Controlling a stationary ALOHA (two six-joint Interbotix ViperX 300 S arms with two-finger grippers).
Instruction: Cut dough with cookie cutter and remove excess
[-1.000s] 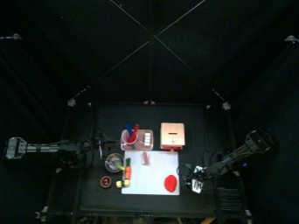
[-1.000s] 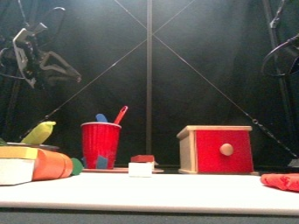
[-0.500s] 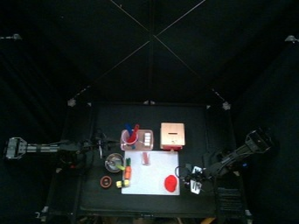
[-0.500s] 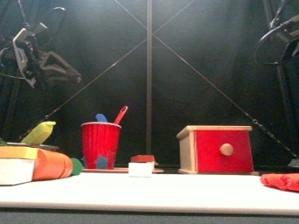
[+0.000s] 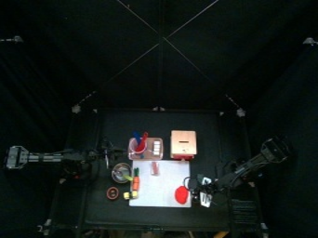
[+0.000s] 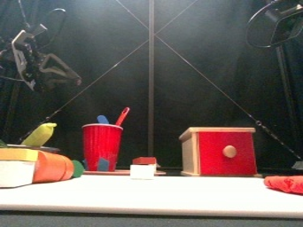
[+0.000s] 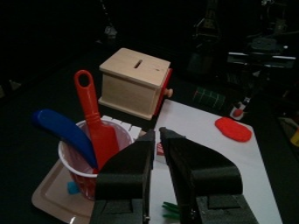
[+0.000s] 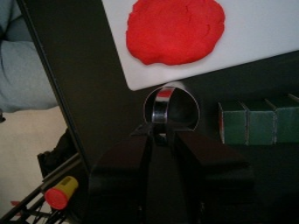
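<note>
The dough (image 8: 176,31) is a flat red oval on the white sheet (image 8: 251,39), also seen from above (image 5: 183,194) and at the front view's right edge (image 6: 285,183). My right gripper (image 8: 170,109) hovers just off the sheet's edge beside the dough, shut on a round metal cookie cutter (image 8: 149,103). From above this gripper (image 5: 203,191) sits right of the dough. My left gripper (image 7: 156,138) rests raised at the table's left (image 5: 99,160), open, with nothing between its fingers.
A red cup (image 7: 87,162) with red and blue tools stands on a tray at the back left. The tan box (image 5: 187,143) with a red front (image 6: 219,151) stands beside it. Small blocks (image 6: 144,167) and stacked things (image 6: 30,164) lie left of the sheet.
The right arm has moved in toward the dough, and its jaws have narrowed a little around the cutter. The left arm has not moved.
</note>
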